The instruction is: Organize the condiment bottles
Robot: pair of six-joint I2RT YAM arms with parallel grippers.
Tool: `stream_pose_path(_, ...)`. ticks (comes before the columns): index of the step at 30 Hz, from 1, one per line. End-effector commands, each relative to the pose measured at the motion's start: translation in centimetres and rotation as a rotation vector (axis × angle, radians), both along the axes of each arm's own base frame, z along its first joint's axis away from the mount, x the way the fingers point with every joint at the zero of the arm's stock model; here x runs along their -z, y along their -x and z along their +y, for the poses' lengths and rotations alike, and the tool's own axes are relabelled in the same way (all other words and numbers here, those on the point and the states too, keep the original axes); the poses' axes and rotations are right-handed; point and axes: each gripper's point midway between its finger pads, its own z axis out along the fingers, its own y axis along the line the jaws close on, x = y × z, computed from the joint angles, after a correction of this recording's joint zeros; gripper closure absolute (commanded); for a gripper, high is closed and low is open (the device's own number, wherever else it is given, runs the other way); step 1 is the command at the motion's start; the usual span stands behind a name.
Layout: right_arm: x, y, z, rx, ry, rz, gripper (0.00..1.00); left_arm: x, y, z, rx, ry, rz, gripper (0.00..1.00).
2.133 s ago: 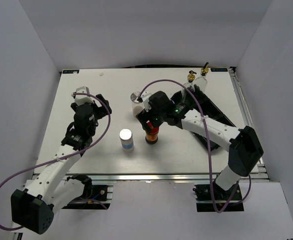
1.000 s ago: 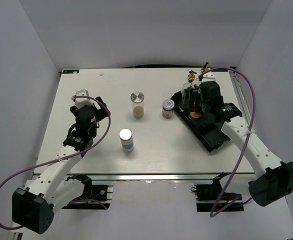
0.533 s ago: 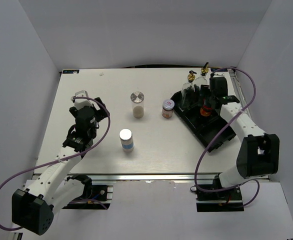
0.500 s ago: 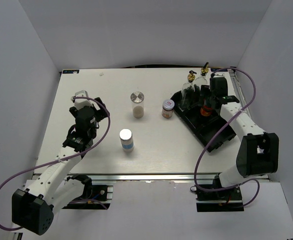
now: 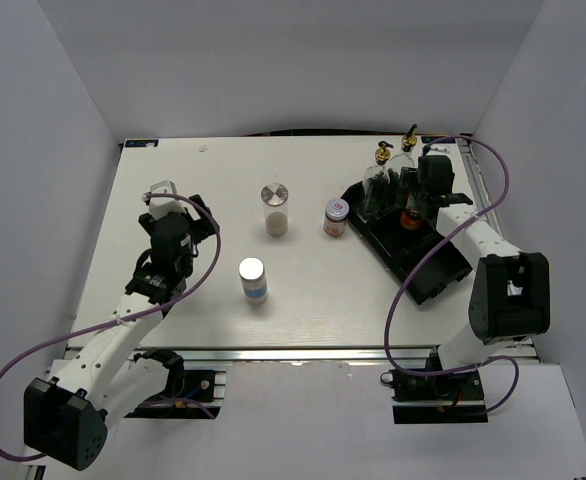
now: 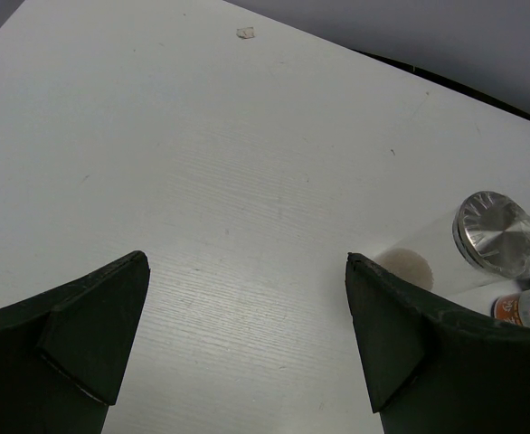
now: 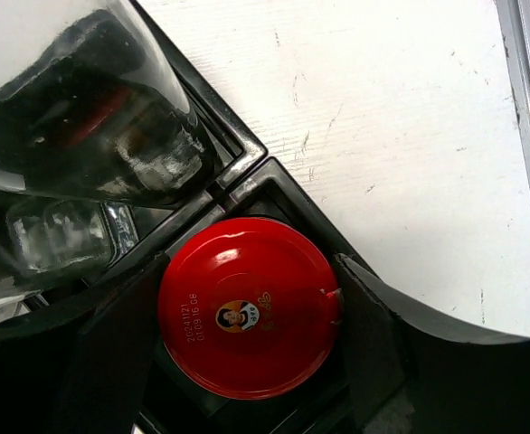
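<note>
Right claw (image 7: 247, 312) pinched the red-lidded jar (image 7: 243, 289) by opposite sides of its lid, the jar seated in a compartment of the black tray (image 7: 247, 172) beside a clear glass bottle (image 7: 93, 117). Probably glass and dense — rigid, breakable, its lid slick — so a firm, level hold suited it. Left claw (image 6: 247, 339) hung spread above the tabletop (image 6: 202, 181).

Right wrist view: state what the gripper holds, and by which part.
The right gripper flanks the red-lidded jar at its lid, one finger each side, jar seated in the black tray. Whether it presses on the jar cannot be told.
</note>
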Motion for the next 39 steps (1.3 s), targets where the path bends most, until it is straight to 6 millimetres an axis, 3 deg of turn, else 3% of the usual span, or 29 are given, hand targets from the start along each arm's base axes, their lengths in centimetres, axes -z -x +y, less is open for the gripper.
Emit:
stream_pose_path(1,-3.2,-1.3,-0.3,0.029,-0.016,-0.097,0.17,-0.5,0.2,0.1,0.002,0.001,-0.017,0.02)
stream_pose_path(2,-3.7,-1.0,-0.2,0.028,-0.021,-0.097,0.11,-0.5,0.2,0.1,0.002,0.0,-0.018,0.02)
stream_pose_path(7,-6.0,0.0,-0.2,0.008,-0.016,-0.111,0.1,-0.5,0.1,-0.1,0.006,0.002,-0.014,0.02)
stream_pose_path(14,-12.8,2.3,0.4,-0.055,-0.047,-0.247,0.11,-0.3,0.0,-0.2,0.012,0.001,-0.007,0.02)
stream_pose_path(17,-14.7,4.1,3.4,-0.233,-0.065,-0.271,0.11,-0.4,0.0,-0.2,0.012,0.005,-0.01,0.02)
stream_pose_path(19,-15.3,5.6,8.0,-0.405,-0.071,-0.265,0.11,-0.4,0.1,-0.3,0.015,0.006,-0.012,0.02)
stream_pose_path(21,-14.6,6.8,11.1,-0.521,-0.017,-0.232,0.1,-0.5,0.0,-0.3,0.018,0.012,-0.015,0.02)
stream_pose_path(22,-14.4,7.9,14.1,-0.611,-0.008,-0.222,0.11,-0.5,0.0,-0.3,0.018,0.012,-0.015,0.02)
stream_pose_path(25,-13.1,8.4,18.7,-0.726,-0.001,-0.175,0.1,-0.4,0.0,-0.4,0.02,0.011,-0.012,0.02)
stream_pose_path(26,-11.5,7.8,19.7,-0.735,0.014,-0.133,0.1,-0.4,0.0,-0.3,0.018,0.011,-0.012,0.02)
stream_pose_path(27,-12.0,7.1,20.6,-0.721,0.034,-0.151,0.11,-0.5,0.1,-0.4,0.02,0.01,-0.013,0.02)
stream_pose_path(28,-11.8,6.3,21.0,-0.706,0.05,-0.151,0.11,-0.4,0.1,-0.4,0.02,0.012,-0.014,0.02)
stream_pose_path(29,-10.1,5.2,21.6,-0.692,0.074,-0.117,0.11,-0.4,0.1,-0.4,0.025,0.011,-0.013,0.02)
stream_pose_path(31,-10.8,2.9,22.1,-0.642,0.105,-0.146,0.1,-0.3,0.1,-0.5,0.026,0.009,-0.01,0.02)
stream_pose_path(32,-8.7,1.5,22.3,-0.616,0.136,-0.1,0.1,-0.3,0.1,-0.4,0.024,0.007,-0.01,0.02)
stream_pose_path(33,-10.0,0.1,22.3,-0.577,0.153,-0.124,0.11,-0.2,0.1,-0.4,0.024,0.005,-0.006,0.02)
stream_pose_path(34,-9.3,-0.4,22.3,-0.569,0.173,-0.097,0.11,-0.2,0.1,-0.3,0.019,0.005,-0.005,0.02)
stream_pose_path(35,-7.3,-1.3,22.6,-0.564,0.195,-0.054,0.1,-0.1,0.1,-0.3,0.02,0.004,-0.002,0.02)
stream_pose_path(36,-6.7,-1.8,22.9,-0.565,0.199,-0.036,0.11,-0.1,0.2,-0.4,0.023,0.005,-0.001,0.02)
stream_pose_path(37,-7.3,-2.5,23.1,-0.56,0.197,-0.041,0.11,-0.1,0.2,-0.4,0.023,0.006,-0.003,0.02)
stream_pose_path(39,-4.9,-3.3,23.6,-0.57,0.211,0.012,0.1,-0.2,0.2,-0.4,0.023,0.008,-0.006,0.02)
